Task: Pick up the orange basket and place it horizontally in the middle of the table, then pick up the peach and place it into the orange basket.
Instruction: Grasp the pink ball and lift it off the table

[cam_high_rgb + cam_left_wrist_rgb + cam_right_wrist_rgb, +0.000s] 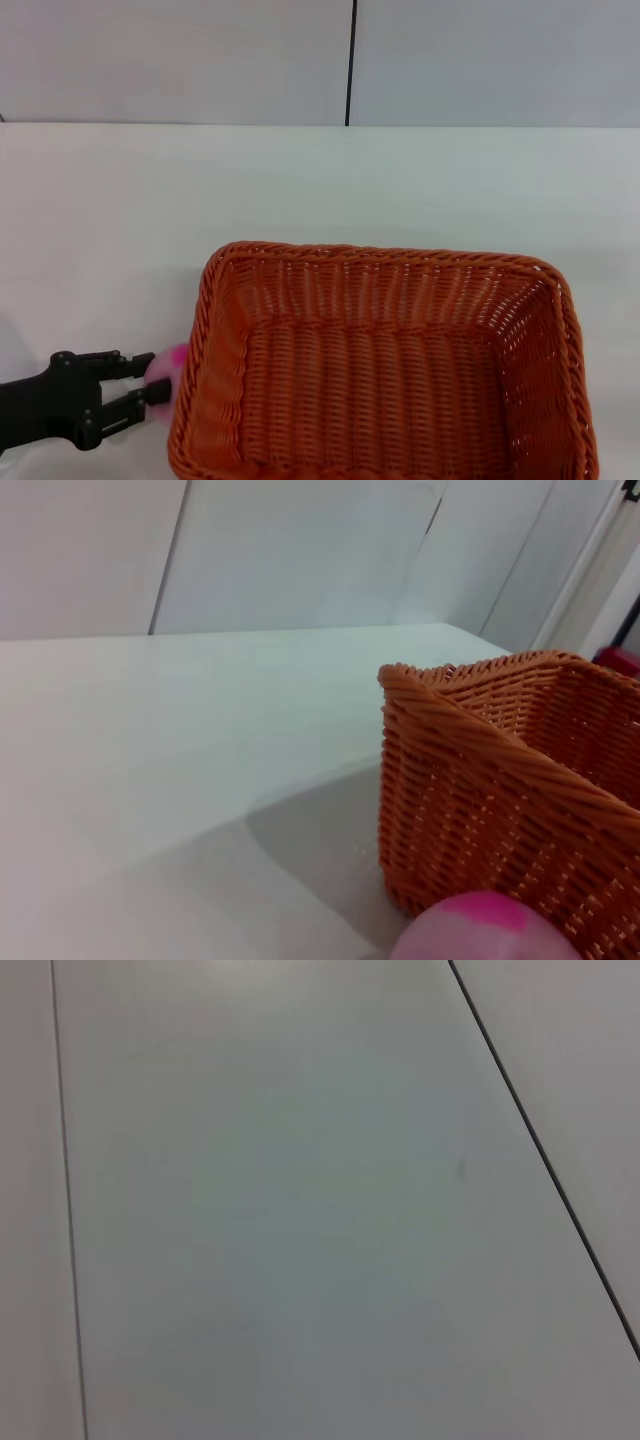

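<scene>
Left claw [160,384] closes on peach [165,368] over white table [120,220].

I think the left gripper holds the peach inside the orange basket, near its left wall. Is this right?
Not quite. In the head view the left gripper has its fingers around the peach outside the orange basket, on the table beside the basket's left wall. The peach is not inside the basket yet.

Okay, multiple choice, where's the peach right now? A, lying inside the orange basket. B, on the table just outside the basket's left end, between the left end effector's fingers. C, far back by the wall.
B: the peach sits between the fingers of the left end effector, beside the outer wall of the orange basket.
</scene>
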You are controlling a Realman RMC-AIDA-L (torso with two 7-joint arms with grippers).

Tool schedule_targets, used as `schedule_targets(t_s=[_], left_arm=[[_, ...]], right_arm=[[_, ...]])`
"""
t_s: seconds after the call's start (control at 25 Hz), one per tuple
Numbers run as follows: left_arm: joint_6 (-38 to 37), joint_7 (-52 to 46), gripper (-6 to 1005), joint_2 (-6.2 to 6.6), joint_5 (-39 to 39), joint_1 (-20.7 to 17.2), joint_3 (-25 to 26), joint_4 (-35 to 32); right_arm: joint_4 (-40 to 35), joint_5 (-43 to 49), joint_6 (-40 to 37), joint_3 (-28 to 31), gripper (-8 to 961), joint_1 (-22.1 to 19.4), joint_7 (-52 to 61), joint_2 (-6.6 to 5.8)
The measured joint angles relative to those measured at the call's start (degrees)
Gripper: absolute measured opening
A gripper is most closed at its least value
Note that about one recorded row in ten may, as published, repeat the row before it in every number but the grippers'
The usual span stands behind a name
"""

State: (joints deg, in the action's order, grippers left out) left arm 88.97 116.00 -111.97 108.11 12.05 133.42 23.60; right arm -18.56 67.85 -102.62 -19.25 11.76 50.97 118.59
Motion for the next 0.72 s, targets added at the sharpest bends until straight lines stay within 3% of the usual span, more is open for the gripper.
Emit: schedule_targets(t_s=[0.36, 0.72], left_arm=[[0.54, 0.01, 205, 0.06, 0.46, 0.35, 0.0, 0.04], [0.81, 0.03, 147, 0.0, 0.44, 0.32, 0.53, 0.04]], right_arm=[[0.02, 0.0, 0.55, 0.0, 506, 0.02, 0.0, -0.03], [0.03, 0.0, 0.68, 0.0, 506, 0.1, 0.0, 0.04]])
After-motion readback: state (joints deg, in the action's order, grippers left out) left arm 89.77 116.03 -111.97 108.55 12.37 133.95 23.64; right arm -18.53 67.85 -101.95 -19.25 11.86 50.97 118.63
